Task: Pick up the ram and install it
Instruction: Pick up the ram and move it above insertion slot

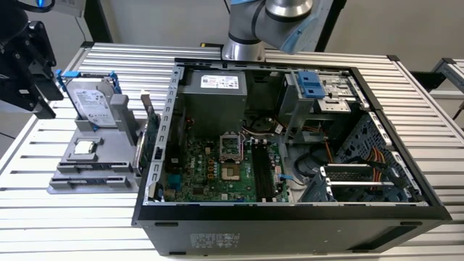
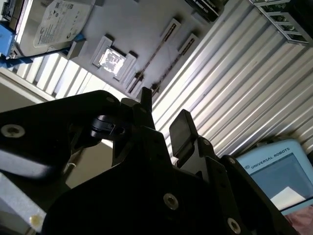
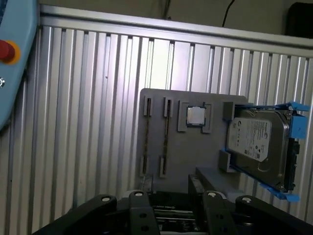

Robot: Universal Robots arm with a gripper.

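- The ram seems to be the thin strip standing on edge in a slotted holder on the grey fixture plate. The neighbouring slot holds another.
- The pincer hangs well apart from it, jaws spread wide, gripping nothing.
- So narrow an edge leaves little margin: a skewed descent could strike the holder's end clips or the processor chip just beside.
- A crooked grasp would likely jam at the black motherboard slots, and the green card by the case wall crowds the route.
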